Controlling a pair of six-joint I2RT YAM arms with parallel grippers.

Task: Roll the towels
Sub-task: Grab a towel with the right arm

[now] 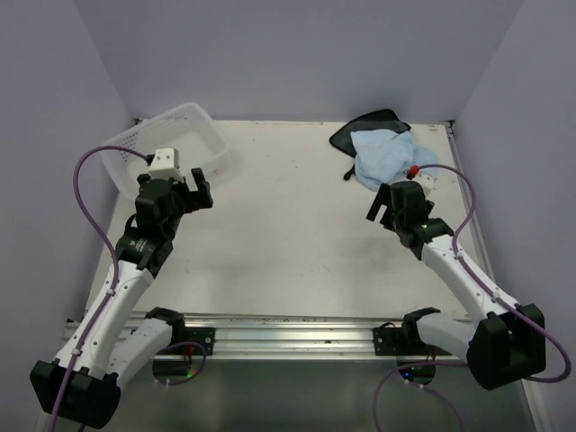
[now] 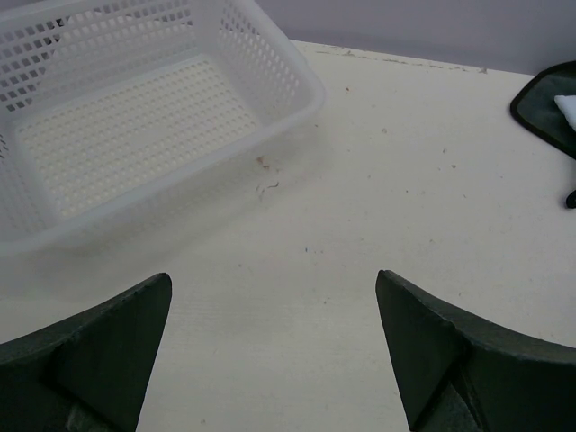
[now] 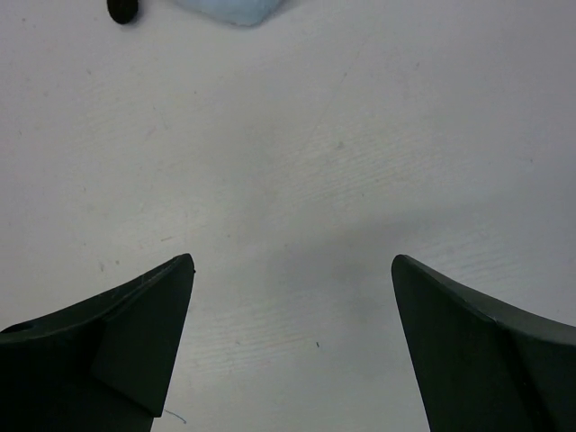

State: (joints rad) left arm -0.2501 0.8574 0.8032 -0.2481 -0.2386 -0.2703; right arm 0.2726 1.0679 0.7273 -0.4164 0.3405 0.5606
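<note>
We see a robotics lab test cell: plain lavender walls (image 1: pixel 54 72) box in a white table (image 1: pixel 288 252) on three sides. Along the bottom of the frame an aluminium rail (image 1: pixel 288 324) anchors two white robot arms (image 1: pixel 112 301) trailing purple cables (image 1: pixel 77 184).

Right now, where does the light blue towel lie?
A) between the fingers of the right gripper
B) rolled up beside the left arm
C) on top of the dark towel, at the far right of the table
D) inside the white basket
C: the light blue towel lies crumpled on the dark towel near the far right corner of the table; the right gripper is open and holds nothing.
</note>
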